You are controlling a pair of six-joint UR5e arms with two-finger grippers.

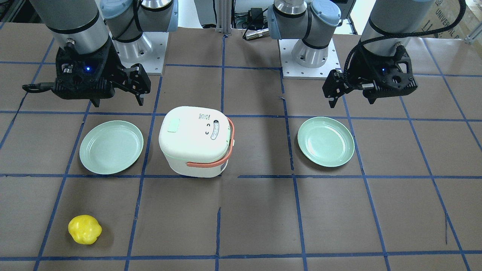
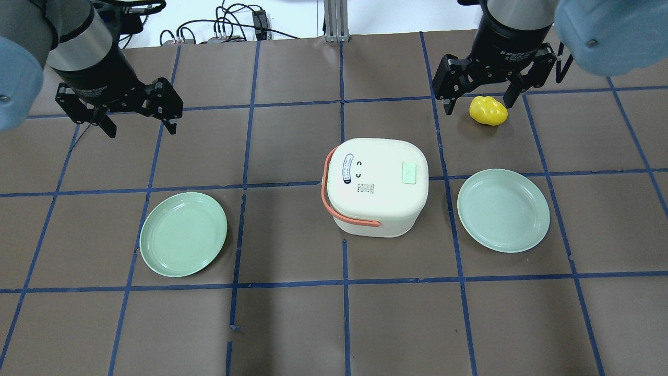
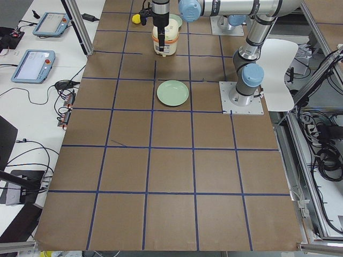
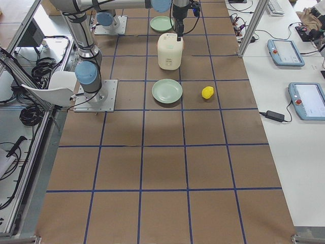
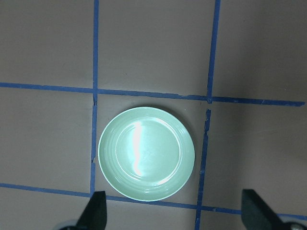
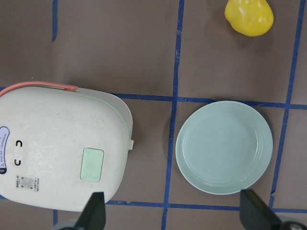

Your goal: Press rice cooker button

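Fingers spread wide and pointing down, the right gripper hangs high over the table with nothing between its fingertips; its wrist camera looks down on one end of the rice cooker and on the right plate beside it. The left gripper hangs just as high on the other side, equally open and empty, over the left plate, which shows between its fingertips in the left wrist view. The rice cooker stands upright with its lid shut, between the two mint-green plates and nearer the right one, touching neither. A mint-green button sits on the lid at the end toward the robot's right. The salmon handle band is folded down around the opposite end, apart from the button. A yellow lumpy fruit-like thing lies on the operators' side of the right plate, well apart from the cooker. Brown paper with a blue tape grid covers the table. Both grippers' collars carry white print, of which "Adaptive Gripper" can be made out in the overhead view. A cardboard box behind the robot reads "UNIVERSAL". The lid bears two small curved face marks, an oval strip and a square label, whose print is too small to read.
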